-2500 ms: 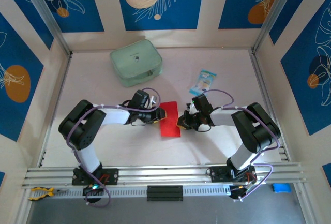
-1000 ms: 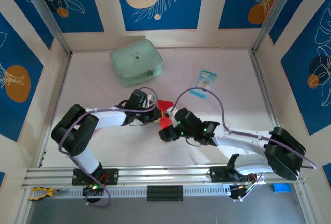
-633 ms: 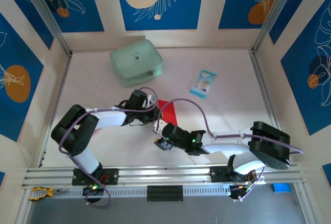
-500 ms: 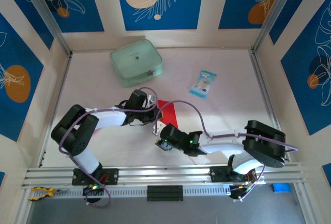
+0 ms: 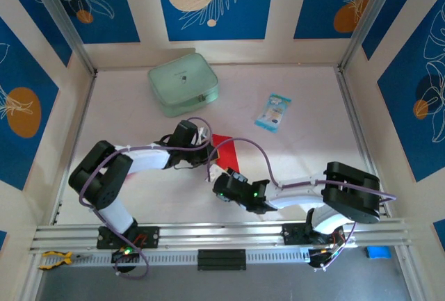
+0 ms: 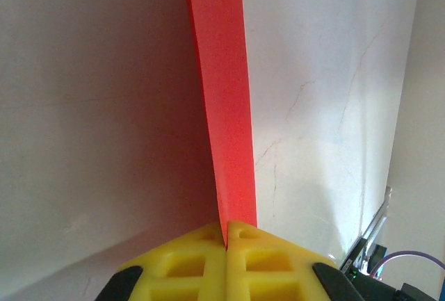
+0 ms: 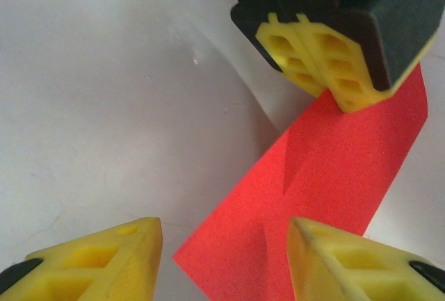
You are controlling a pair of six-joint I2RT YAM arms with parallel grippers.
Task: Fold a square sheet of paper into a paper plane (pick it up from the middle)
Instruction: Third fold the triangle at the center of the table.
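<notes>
The square sheet of paper (image 5: 227,149) is bright red and held up by one edge near the table's middle. My left gripper (image 5: 211,153) is shut on its left edge; in the left wrist view the yellow fingertips (image 6: 208,245) press together on the red paper (image 6: 222,92). My right gripper (image 5: 220,178) sits just near of the paper's lower corner. In the right wrist view its jaws (image 7: 222,259) stand apart with the red paper's corner (image 7: 327,176) between them, touching neither pad. The left gripper (image 7: 327,58) pinches the far end there.
A pale green zip pouch (image 5: 183,83) lies at the back left. A small blue-white packet (image 5: 272,112) lies at the back right. The right arm's cable loops over the paper's right side. An aluminium rail (image 5: 222,231) runs along the near edge.
The paper lay flat before and now is held up by its left edge in the left gripper. The right arm swung left and nearer, bringing its jaws to the paper's near corner, and they have widened.
</notes>
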